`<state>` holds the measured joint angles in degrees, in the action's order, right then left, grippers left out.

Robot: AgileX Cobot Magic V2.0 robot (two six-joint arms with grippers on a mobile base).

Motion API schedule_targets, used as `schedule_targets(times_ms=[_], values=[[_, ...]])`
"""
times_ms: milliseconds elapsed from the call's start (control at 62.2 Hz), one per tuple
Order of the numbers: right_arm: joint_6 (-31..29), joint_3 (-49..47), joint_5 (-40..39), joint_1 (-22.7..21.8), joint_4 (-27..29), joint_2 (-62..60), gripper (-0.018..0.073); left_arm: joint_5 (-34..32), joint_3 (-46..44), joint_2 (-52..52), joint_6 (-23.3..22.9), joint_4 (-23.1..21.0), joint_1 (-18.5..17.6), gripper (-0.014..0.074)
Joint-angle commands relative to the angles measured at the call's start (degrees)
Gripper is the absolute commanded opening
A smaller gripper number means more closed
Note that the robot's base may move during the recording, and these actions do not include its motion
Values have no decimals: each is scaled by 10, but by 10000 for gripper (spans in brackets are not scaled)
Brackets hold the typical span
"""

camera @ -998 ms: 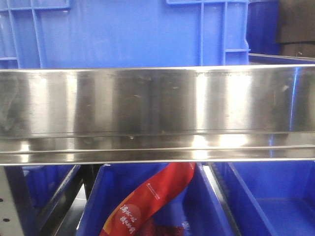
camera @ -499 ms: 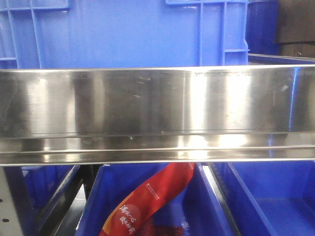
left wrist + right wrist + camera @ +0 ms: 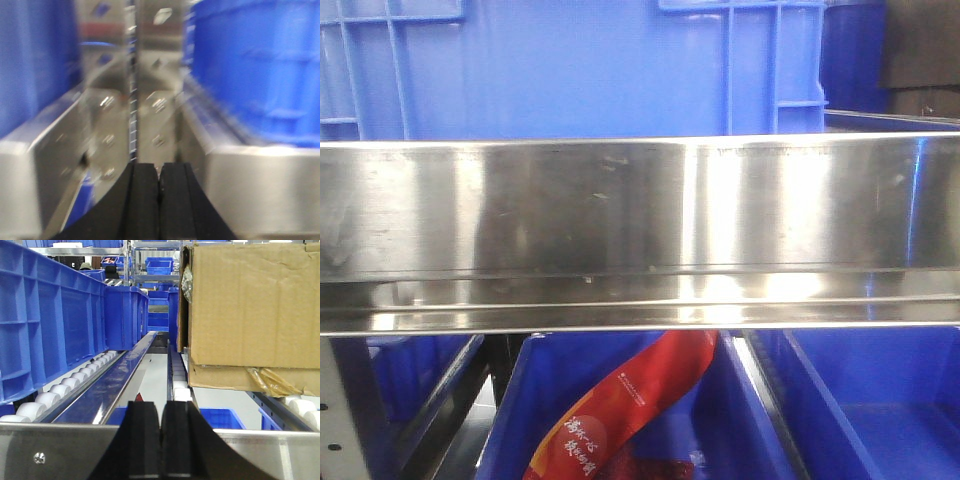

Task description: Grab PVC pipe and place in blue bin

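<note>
Your left gripper (image 3: 159, 200) and right gripper (image 3: 161, 440) both sit pressed closed and empty, likely stowed for travel, with shiny steel rails (image 3: 60, 447) just beyond the fingers and no PVC pipe visible.

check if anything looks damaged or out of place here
The cardboard box on the right rollers looks worn: its bottom edge sags and crumpled plastic wrap hangs out underneath. No PVC pipe shows in any view.

Left wrist view motion-blurred; red package (image 3: 620, 410) half hidden behind steel rail (image 3: 640, 230), cut off below.
</note>
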<state>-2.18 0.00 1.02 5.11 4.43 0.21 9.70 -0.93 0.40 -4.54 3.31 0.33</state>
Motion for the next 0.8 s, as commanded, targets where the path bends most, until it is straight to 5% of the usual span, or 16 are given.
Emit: schedule_targets(times_ms=[0, 274, 788], values=[[-4, 0, -10, -3, 3, -2, -168, -66, 9, -4, -1, -5, 12, -111], [-4, 0, -10, -3, 3, -2, -168, -76, 9, -4, 45, -13, 17, -111], [-4, 0, -10, -3, 3, -2, -168, -78, 9, -4, 45, -27, 17, -111]])
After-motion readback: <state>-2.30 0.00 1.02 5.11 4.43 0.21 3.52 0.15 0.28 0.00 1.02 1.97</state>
